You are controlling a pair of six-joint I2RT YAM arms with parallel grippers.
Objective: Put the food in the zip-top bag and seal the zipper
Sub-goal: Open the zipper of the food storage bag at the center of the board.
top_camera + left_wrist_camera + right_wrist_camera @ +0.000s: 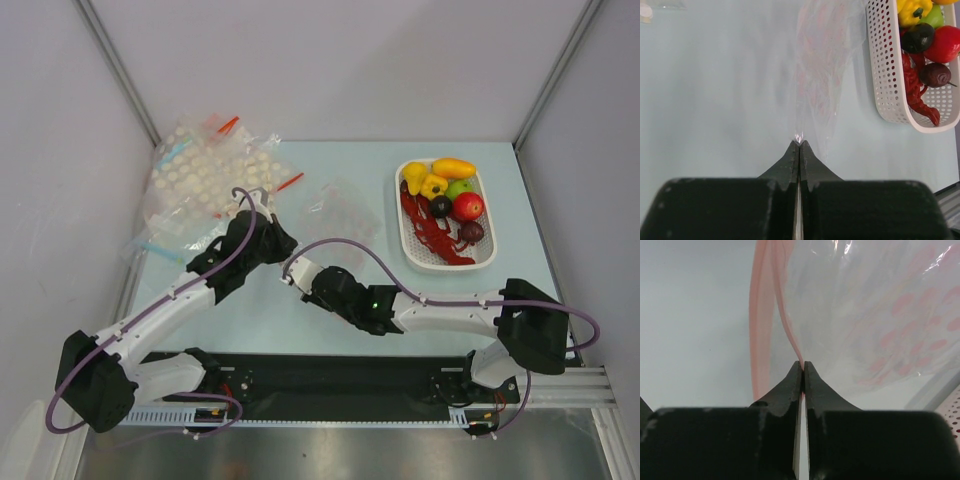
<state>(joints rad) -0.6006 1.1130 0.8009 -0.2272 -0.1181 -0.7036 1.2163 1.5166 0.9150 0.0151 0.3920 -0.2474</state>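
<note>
The zip-top bag [345, 213] lies clear and crinkly on the table's middle, its mouth towards the arms. My left gripper [284, 244] is shut on a thin edge of the bag [822, 65], pinched at the fingertips [799, 142]. My right gripper [294, 268] is shut on the zipper [786, 325], a pinkish-red strip that curves up from its tips [803, 363]; the second strip of the mouth stands apart to the left. The food sits in a white basket [404, 235]: yellow pepper [430, 185], mango [453, 167], red apple [468, 206], lobster [437, 241], dark fruit [471, 232].
A heap of clear bags printed with white dots [210, 180] lies at the back left corner. The perforated basket [885, 75] stands right of the bag. White walls with metal posts close in the table; the arms' black base rail [330, 385] runs along the near edge.
</note>
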